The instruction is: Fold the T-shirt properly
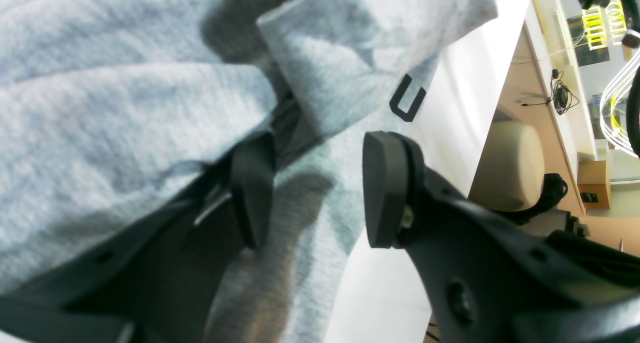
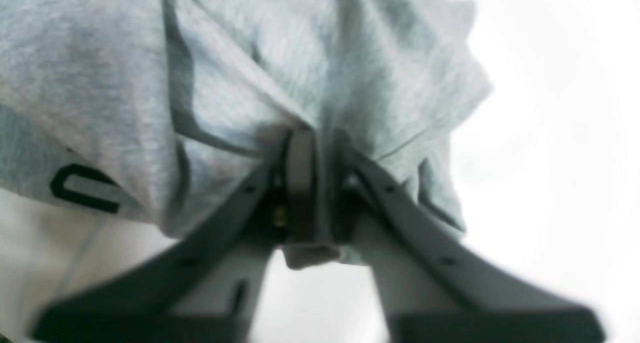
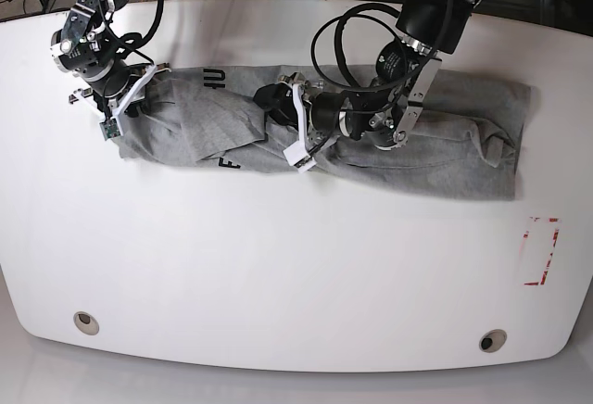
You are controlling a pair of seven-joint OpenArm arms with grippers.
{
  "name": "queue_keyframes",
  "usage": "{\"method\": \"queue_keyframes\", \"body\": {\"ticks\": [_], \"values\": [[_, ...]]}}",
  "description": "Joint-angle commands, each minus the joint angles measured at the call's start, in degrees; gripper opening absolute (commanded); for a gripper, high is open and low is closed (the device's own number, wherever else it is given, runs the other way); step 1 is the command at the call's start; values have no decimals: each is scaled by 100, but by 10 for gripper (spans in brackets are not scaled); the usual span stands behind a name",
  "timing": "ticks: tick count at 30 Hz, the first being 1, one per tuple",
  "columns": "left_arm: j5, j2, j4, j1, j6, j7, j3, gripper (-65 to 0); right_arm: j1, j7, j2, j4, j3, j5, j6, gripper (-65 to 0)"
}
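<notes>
The heather-grey T-shirt (image 3: 435, 140) lies bunched in a long band across the white table (image 3: 278, 274). Black lettering (image 3: 227, 161) shows near its left end. My right gripper (image 3: 125, 112) is at that left end. In the right wrist view its fingers (image 2: 300, 173) are pressed together on a gathered pinch of T-shirt (image 2: 240, 83), and a small tab of cloth pokes out below them. My left gripper (image 1: 317, 190) stands open over the middle of the shirt (image 1: 100, 123), beside a raised fold. A black letter (image 1: 407, 100) shows just ahead. In the base view the left gripper (image 3: 283, 121) points left.
A red-outlined mark (image 3: 542, 251) sits on the table at the right. Two round holes (image 3: 85, 322) (image 3: 492, 340) are near the front edge. Cables run along the back edge. Past the table edge the left wrist view shows a beige stool (image 1: 510, 165).
</notes>
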Motion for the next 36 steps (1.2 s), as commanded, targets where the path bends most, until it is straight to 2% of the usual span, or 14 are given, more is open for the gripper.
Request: {"method": "queue_keyframes", "body": {"ticks": [1,4,7,9,13,24,29,36], "values": [[39,-52,51,-90,126,100,-23,-376,39,71,74,341,34,-12,-10,-417],[-154,-52,51,-196,126,109,-23,-376,22,71,65,534,52,-21,-10,-271],[-321,-61,34,-231,143,109,-23,-376,13,71,65,631,34,-21,-10,-168],[-462,-70,42,-231,152,118,-23,-375,13,71,65,648,34,-21,-10,-138],[-893,-96,42,-354,152,126,-23,-375,4,71,65,657,34,23,-10,-163],[-2150,-580,781,-380,134,135,-23,-371,66,71,65,842,25,32,-10,-284],[-2440,-1046,1212,-398,126,381,-163,-371,206,62,65,965,16,41,-10,-335],[-2493,-2066,1555,-354,117,399,-876,-371,409,27,21,974,8,50,-10,-342]]}}
